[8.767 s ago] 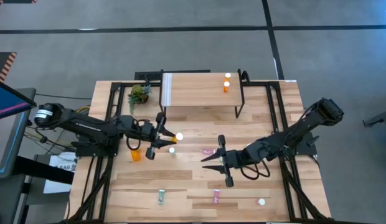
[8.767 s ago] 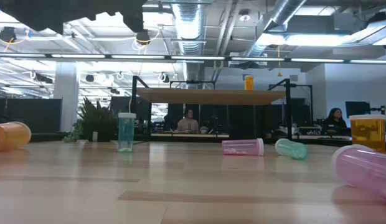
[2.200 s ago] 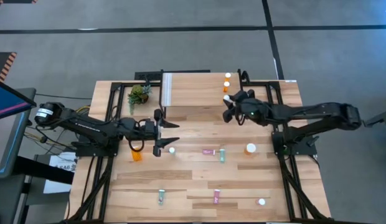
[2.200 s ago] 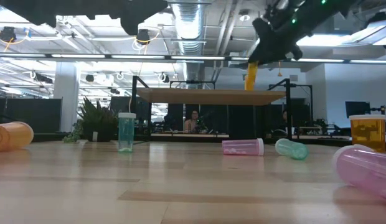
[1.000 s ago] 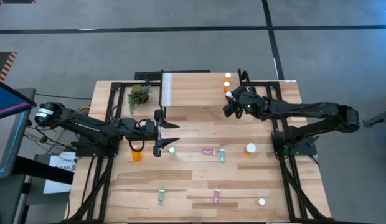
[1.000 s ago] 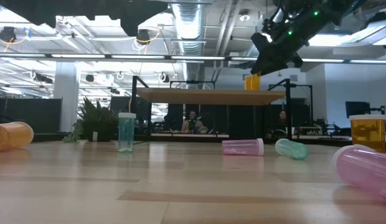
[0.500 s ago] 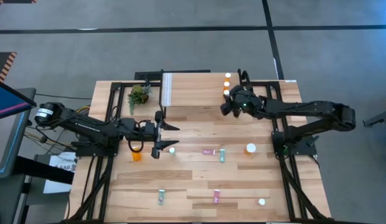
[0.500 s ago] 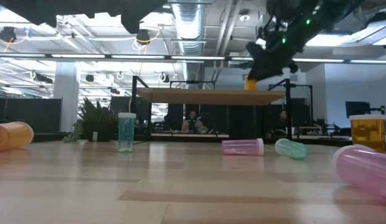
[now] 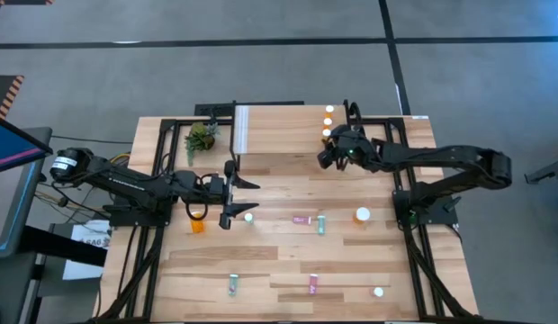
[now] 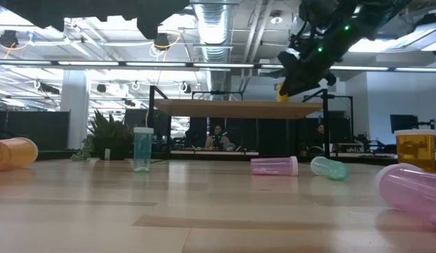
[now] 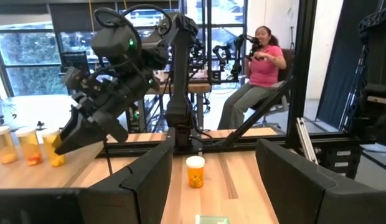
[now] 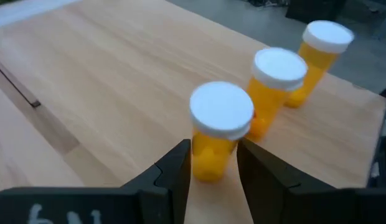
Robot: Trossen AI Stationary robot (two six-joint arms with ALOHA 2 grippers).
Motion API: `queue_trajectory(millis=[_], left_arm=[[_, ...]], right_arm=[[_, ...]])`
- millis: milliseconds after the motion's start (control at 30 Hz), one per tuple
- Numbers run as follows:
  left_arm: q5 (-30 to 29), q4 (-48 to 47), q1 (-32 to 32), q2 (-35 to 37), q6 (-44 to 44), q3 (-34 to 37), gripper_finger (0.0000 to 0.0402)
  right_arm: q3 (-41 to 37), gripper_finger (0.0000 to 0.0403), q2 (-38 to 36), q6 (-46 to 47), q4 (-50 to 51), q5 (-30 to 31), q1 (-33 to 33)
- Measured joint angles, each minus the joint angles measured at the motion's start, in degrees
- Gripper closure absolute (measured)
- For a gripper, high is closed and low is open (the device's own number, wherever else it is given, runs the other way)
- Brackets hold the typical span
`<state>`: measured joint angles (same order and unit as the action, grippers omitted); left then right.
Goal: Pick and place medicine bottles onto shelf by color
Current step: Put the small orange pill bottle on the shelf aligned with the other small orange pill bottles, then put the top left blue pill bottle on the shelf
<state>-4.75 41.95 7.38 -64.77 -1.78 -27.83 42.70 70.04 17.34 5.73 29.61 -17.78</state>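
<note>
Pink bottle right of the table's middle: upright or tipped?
Tipped. The pink bottle lies on its side on the table, cap sideways, beside a tipped teal bottle.

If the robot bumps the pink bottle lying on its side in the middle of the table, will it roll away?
Probably yes. The pink bottle is round and lies flat on the smooth wooden table, so a nudge sideways would likely roll it. It looks small and light, so even a soft bump might move it.

Three orange bottles [image 12: 220, 129] crowd shelf [image 9: 279, 130] right end, left part bare
</note>
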Motion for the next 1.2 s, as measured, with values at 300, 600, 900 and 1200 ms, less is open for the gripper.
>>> queue_trajectory(millis=[300,600,900,1200], left_arm=[[0.0,0.0,0.0,0.0,0.0,0.0,0.0180],[-0.1,0.0,0.0,0.0,0.0,0.0,0.0180],[-0.2,-0.3,0.0,0.0,0.0,0.0,0.0180],[-0.4,-0.6,0.0,0.0,0.0,0.0,0.0180]], right_arm=[[0.0,0.0253,-1.6,0.1,1.3,0.1,0.0],[0.0,0.0250,-1.6,0.2,2.2,0.2,0.0],[0.0,0.0245,-2.8,0.2,5.0,0.2,0.4],[0.0,0.0247,-11.4,1.2,9.7,0.3,2.7]])
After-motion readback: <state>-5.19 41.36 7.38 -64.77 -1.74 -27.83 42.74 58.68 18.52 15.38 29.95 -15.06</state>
